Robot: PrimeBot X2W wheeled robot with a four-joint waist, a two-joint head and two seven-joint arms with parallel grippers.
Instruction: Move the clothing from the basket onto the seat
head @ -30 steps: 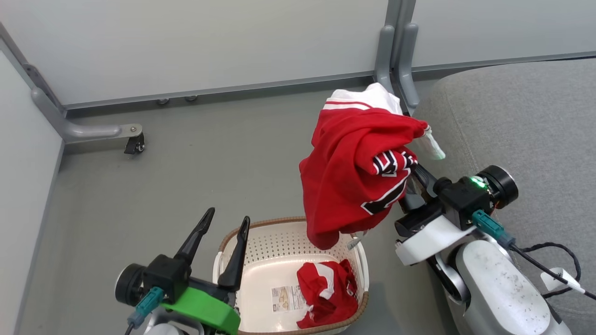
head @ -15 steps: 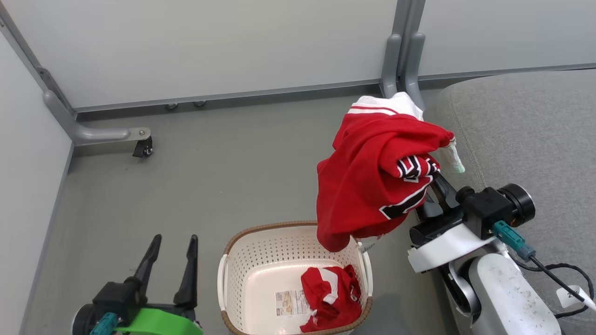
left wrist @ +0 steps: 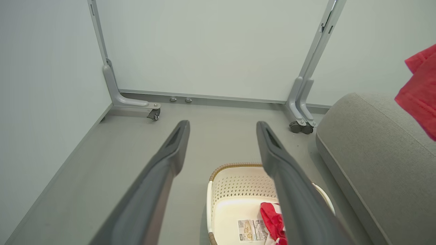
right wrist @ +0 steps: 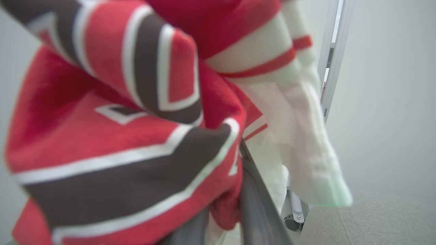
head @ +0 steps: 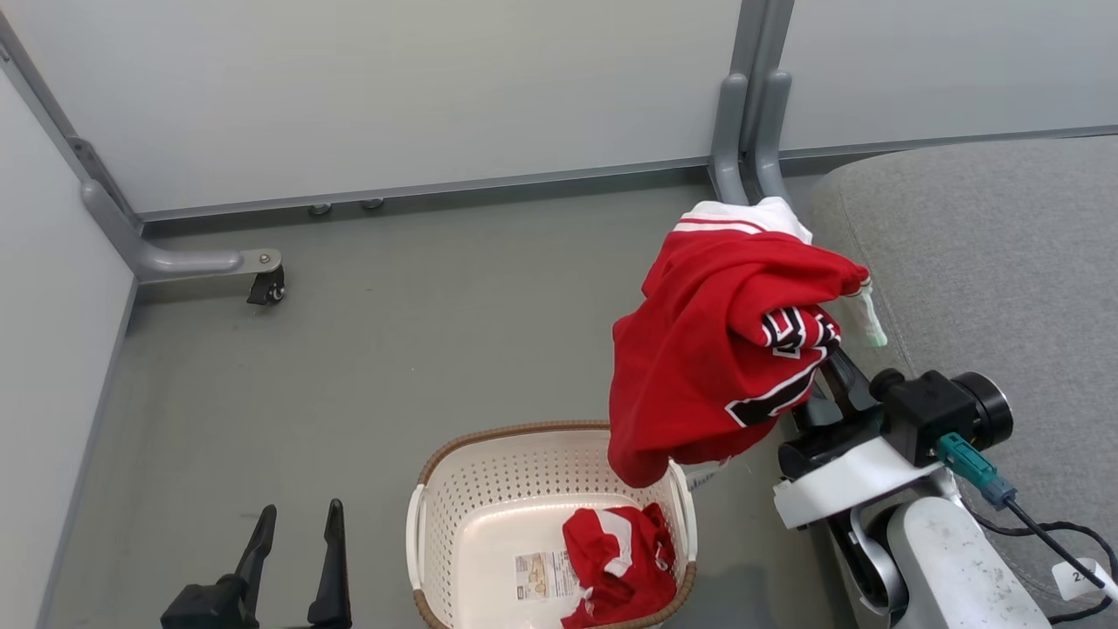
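Observation:
My right gripper (head: 825, 360) is shut on a red garment with white stripes and black-and-white lettering (head: 725, 367), which hangs above the floor beside the grey seat (head: 987, 262). Its lower fold dangles over the far right rim of the cream perforated basket (head: 472, 489). In the right wrist view the same cloth (right wrist: 119, 119) wraps my right gripper (right wrist: 228, 149). A second red-and-white garment (head: 620, 563) lies crumpled in the basket's near right part, next to a label. My left gripper (head: 293, 533) stands open and empty, left of the basket. From the left wrist, the basket is low and to the right, partly behind the right finger.
Grey partition walls with metal feet and castors (head: 266, 286) close off the back and left. A double post (head: 751, 131) stands at the seat's far left corner. Grey floor (head: 419, 332) stretches between the walls and the basket. A black cable (head: 1048, 542) trails on the seat near my right arm.
My left gripper has pulled back from the basket's left rim to the lower left. My right gripper has carried the hanging garment slightly right, toward the seat. The camera has shifted a little.

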